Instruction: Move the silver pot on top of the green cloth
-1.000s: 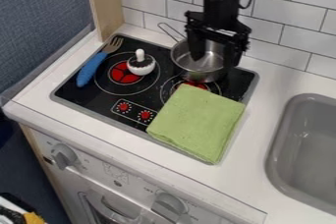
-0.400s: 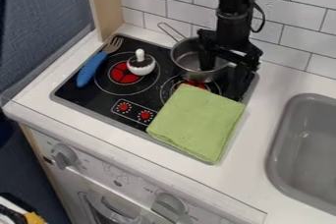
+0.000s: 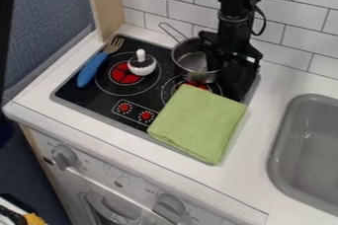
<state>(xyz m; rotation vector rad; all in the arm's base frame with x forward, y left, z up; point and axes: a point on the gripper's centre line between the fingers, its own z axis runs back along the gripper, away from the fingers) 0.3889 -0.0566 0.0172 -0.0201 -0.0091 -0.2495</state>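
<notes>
Silver pot [image 3: 191, 60]: I find it upright, open-topped, long-handled, behind the cloth.
Green cloth [image 3: 198, 123]: I record it folded flat, on the stovetop's [image 3: 99, 98] near corner.

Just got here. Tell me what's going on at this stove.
A black robot arm has its pincer down at the picture-right rim of the silver pot; whether it has a grip, I can't tell. The pot stands on the black cooktop, behind the folded green cloth, not yet on it.

No words or numbers can be read: the faint print (far too small to make out) sits on the white oven panel [image 3: 99, 168], and tiny marks ring the red dials [image 3: 146, 116].
</notes>
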